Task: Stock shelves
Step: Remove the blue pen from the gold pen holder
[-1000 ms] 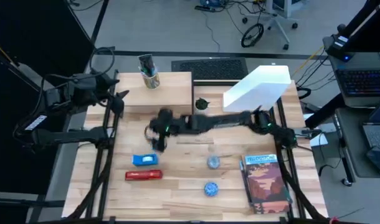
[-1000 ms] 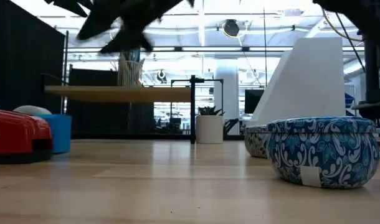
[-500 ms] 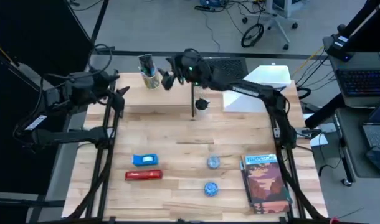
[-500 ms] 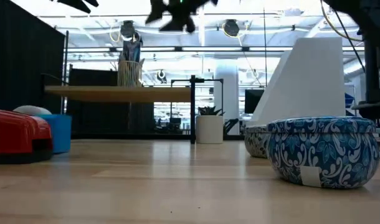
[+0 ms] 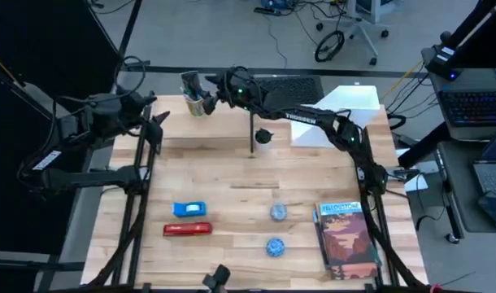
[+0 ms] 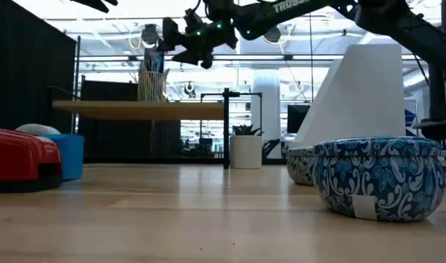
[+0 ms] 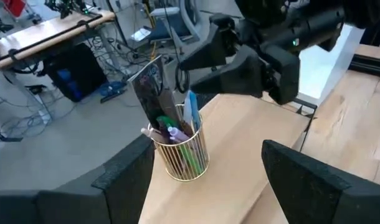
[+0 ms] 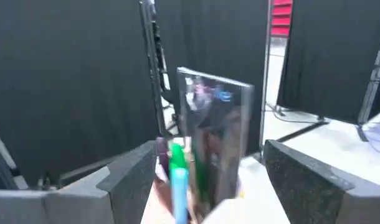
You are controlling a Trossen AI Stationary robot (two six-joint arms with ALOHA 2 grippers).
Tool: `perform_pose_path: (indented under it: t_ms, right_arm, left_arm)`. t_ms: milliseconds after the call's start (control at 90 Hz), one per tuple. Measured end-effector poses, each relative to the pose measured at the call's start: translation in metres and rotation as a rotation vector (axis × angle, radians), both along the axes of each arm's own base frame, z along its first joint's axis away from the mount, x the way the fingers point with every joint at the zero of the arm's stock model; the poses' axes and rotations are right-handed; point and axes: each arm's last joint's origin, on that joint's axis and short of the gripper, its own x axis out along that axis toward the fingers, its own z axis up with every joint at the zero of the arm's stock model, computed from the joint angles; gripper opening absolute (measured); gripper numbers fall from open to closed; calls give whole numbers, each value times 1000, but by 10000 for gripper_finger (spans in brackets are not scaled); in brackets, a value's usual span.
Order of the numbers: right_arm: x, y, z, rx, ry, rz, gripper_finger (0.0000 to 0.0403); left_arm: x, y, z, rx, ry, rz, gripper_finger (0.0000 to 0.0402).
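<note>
With the cup (image 5: 196,104) standing on the shelf (image 5: 224,118) at the surface's far edge, we keep the right claw (image 5: 213,91), spread wide, level beside it and close gently on its wall

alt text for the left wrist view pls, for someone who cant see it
A gold wire pen cup holding pens and a dark packet stands on the light-wood shelf. The right gripper, fingers open, reaches toward the cup's top. The left gripper, fingers apart, frames the foreground.
</note>
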Motion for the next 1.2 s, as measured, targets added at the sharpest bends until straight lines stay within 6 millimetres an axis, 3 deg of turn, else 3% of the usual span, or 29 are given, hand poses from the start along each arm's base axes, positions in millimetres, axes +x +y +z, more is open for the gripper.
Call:
perform_pose_path:
  t_ms: [100, 289, 444, 744, 1067, 1200]
  right_arm:
    - [6, 3, -10, 3, 6, 9, 270]
    - [4, 2, -4, -5, -20, 6, 226]
    - [12, 2, -19, 13, -35, 8, 183]
    - [13, 2, -21, 12, -33, 9, 135]
    - [15, 7, -23, 8, -9, 68, 13]
    - [13, 8, -19, 0, -6, 65, 12]
  left_arm:
    - [0, 0, 0, 4, -2, -1, 283]
    - [0, 0, 0, 4, -2, -1, 283]
    - [0, 0, 0, 3, -2, -1, 283]
    - [0, 0, 0, 3, -1, -1, 283]
    - [0, 0, 0, 2, -1, -1, 283]
    - [0, 0, 0, 2, 3, -1, 283]
